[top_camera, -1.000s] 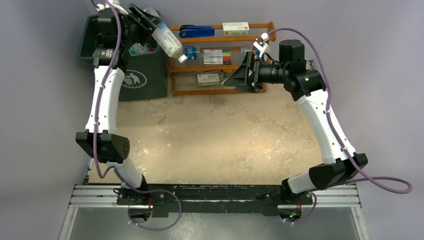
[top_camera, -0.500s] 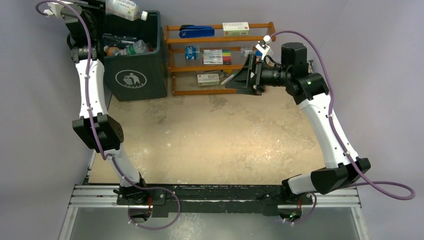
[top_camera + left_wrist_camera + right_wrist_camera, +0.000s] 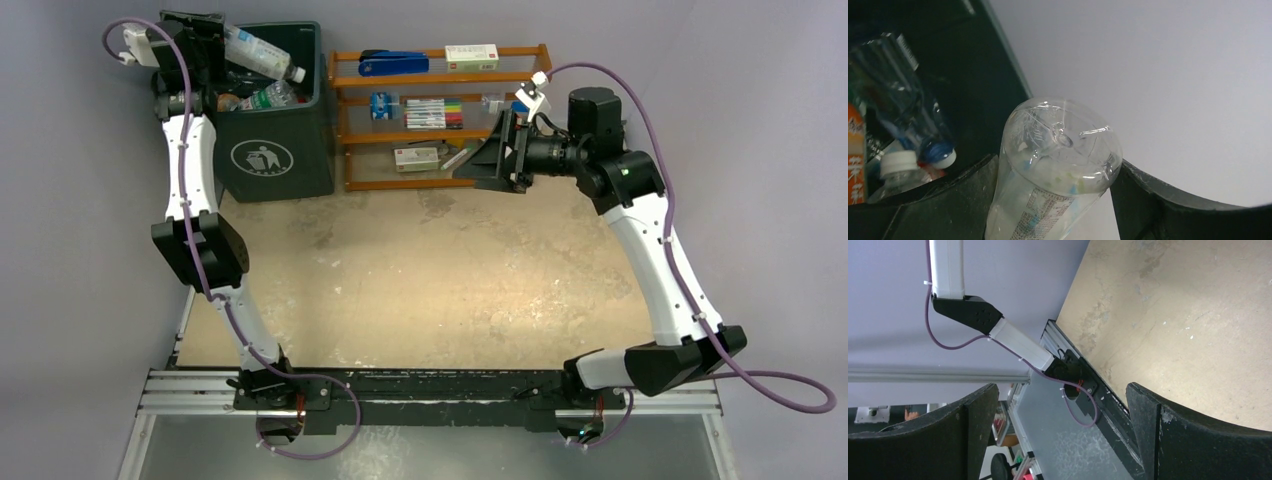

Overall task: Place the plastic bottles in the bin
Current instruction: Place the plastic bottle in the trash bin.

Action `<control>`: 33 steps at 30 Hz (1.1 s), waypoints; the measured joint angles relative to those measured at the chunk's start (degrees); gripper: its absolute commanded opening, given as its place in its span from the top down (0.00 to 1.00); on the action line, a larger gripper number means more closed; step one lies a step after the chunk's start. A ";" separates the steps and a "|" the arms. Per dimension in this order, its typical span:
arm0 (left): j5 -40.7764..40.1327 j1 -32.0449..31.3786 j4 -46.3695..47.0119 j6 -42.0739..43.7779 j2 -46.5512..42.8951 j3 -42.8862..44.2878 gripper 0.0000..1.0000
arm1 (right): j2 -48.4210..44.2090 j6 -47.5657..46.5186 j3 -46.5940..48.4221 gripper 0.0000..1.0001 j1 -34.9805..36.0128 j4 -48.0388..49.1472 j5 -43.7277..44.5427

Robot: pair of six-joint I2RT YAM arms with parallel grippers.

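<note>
Clear bottle (image 3: 1058,160): thin see-through plastic, glossy, moulded ribs on base, printed film label. My left fingers (image 3: 943,205): matt black, faintly grainy. Bin (image 3: 305,145): dark green plastic, smooth, dull sheen. Rack (image 3: 420,184): orange-brown wood, satin finish. Tabletop (image 3: 450,280): beige, mottled, rough-looking, scuffed. Rail (image 3: 450,398): bare silvery metal, ribbed. My arm shells (image 3: 655,250): white plastic, smooth, slight gloss.
</note>
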 measured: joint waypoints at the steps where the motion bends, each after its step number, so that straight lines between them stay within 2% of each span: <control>1: -0.13 0.00 -1.46 -0.68 -0.02 0.04 0.21 | -0.15 0.13 -0.04 0.00 -0.02 -0.07 -0.02; 7: -0.11 0.09 -9.90 -3.96 -0.07 0.57 0.19 | -0.17 0.35 -0.46 0.00 0.00 0.07 -0.11; 12: 0.20 0.13 -18.01 -4.20 0.39 6.14 0.18 | -0.17 0.76 -1.36 0.00 0.00 0.48 -0.15; 19: 7.02 0.37 -17.97 -3.96 0.83 7.56 0.16 | -0.17 0.92 -2.45 0.00 0.00 0.68 -0.22; 23: 10.51 0.44 -21.79 -2.23 1.03 7.43 0.15 | -0.17 0.90 -2.49 0.00 -0.02 0.74 -0.39; 33: 14.25 1.68 -22.91 -0.39 -1.84 3.87 0.14 | -0.20 0.55 -4.07 0.00 -0.02 1.29 -1.20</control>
